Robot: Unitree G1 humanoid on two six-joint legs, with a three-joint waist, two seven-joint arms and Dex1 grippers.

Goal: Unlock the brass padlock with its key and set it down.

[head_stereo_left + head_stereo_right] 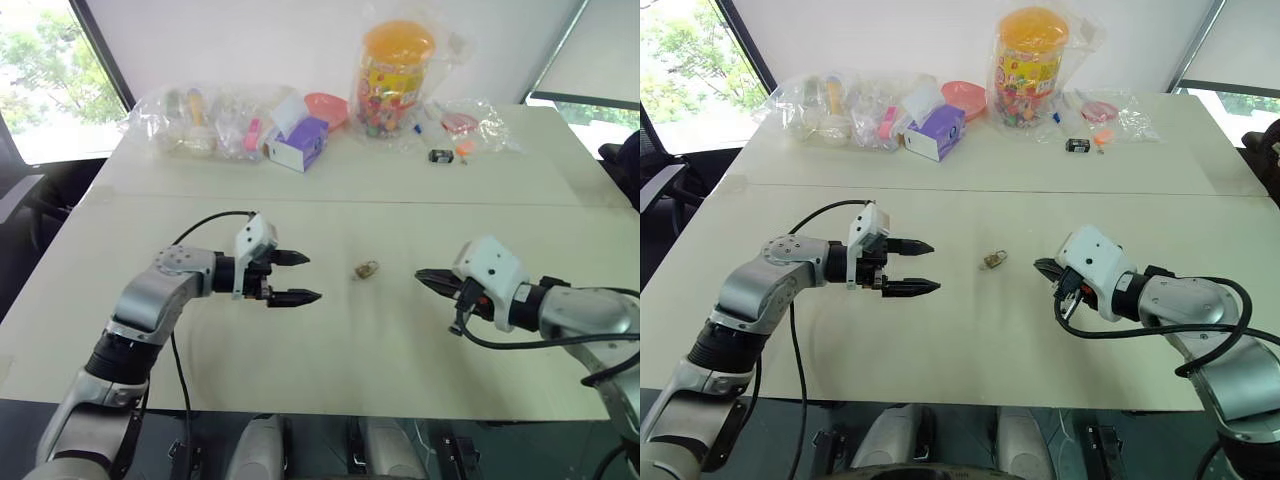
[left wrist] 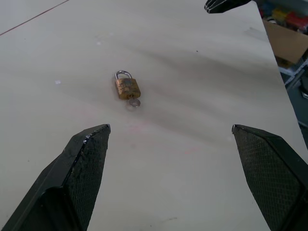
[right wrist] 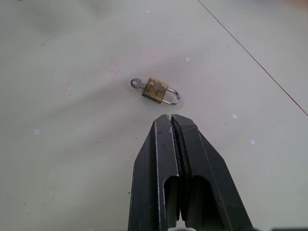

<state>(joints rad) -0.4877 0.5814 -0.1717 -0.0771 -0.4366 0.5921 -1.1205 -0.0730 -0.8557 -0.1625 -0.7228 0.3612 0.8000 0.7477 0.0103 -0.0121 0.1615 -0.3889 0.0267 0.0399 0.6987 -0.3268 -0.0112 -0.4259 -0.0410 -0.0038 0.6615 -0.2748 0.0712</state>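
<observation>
Lying flat on the smooth cream table (image 1: 330, 330), I see the scuffed brass padlock (image 2: 127, 88), key (image 2: 134, 102) in its base, between both grippers, touching neither. My left gripper (image 1: 292, 277) spreads its textured black fingers wide; my right gripper (image 3: 174, 126) is pressed closed, empty.

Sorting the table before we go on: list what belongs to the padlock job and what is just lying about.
Job:
- brass padlock, flat on the table between both hands
- key, in the padlock
- left hand, open
- right hand, shut, empty

Lying about, at the far edge:
- candy jar
- purple box
- pink bowl
- bagged items
- small black object
</observation>
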